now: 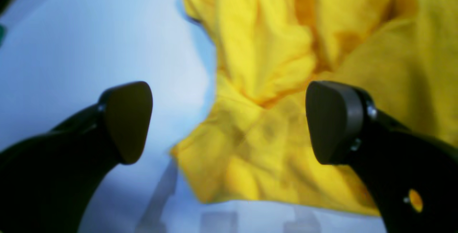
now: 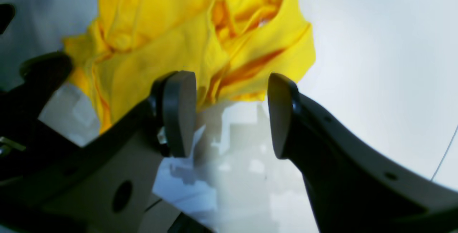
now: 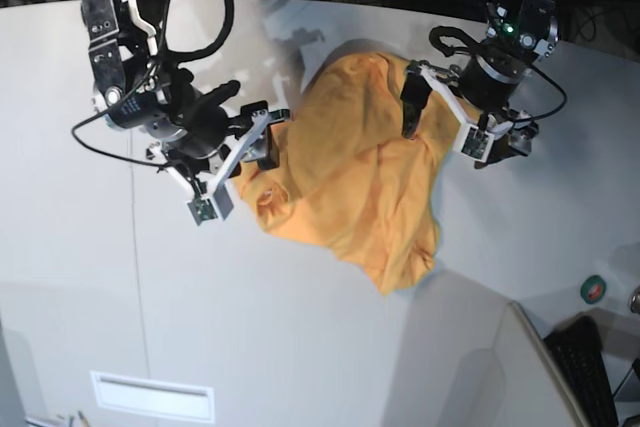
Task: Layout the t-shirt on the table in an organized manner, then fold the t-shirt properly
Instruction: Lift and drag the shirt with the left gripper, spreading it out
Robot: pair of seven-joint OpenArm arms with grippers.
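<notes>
Left wrist: left gripper (image 1: 229, 122) jaws wide, empty; shirt (image 1: 286, 82) crumpled on the counter (image 1: 89, 39), lying between and beyond them.
Right wrist: right gripper (image 2: 232, 115) jaws apart, empty; shirt (image 2: 186, 36) edge just ahead.
Base: shirt (image 3: 365, 182) bunched mid-counter (image 3: 300, 347) between both grippers.

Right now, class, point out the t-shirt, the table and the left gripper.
t-shirt (image 3: 350, 177): base view, middle of the crumpled cloth.
table (image 3: 300, 347): base view, bare surface nearer the camera.
left gripper (image 1: 229, 122): left wrist view, midway between the open fingers.
</notes>
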